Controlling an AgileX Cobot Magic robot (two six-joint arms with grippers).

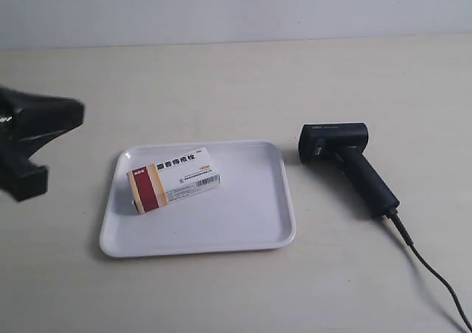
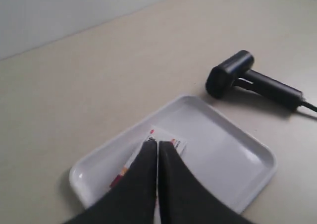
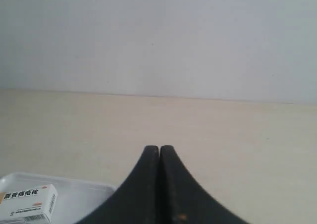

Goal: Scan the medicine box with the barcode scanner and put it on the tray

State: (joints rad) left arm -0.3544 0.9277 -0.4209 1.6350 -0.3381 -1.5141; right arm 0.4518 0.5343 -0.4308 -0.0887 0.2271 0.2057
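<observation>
The medicine box (image 1: 175, 178), white with a dark red and tan end, lies flat on the white tray (image 1: 251, 215), in its left half in the exterior view. On the table, off the tray's right side, lies the black barcode scanner (image 1: 346, 160). My left gripper (image 2: 157, 143) is shut with nothing in it. It hangs high to the left of the tray (image 2: 223, 154) and, in its wrist view, covers most of the box (image 2: 171, 137), with the scanner (image 2: 247, 78) lying beyond. My right gripper (image 3: 159, 147) is also shut and empty. The box (image 3: 27, 204) and a tray corner (image 3: 84, 194) sit off to its side.
The scanner's thin black cable (image 1: 431, 270) runs toward the front right edge of the exterior view. A black part of the arm (image 1: 37, 119) at the exterior view's left hangs over the table beside the tray. A pale wall (image 3: 158, 35) stands behind the beige table.
</observation>
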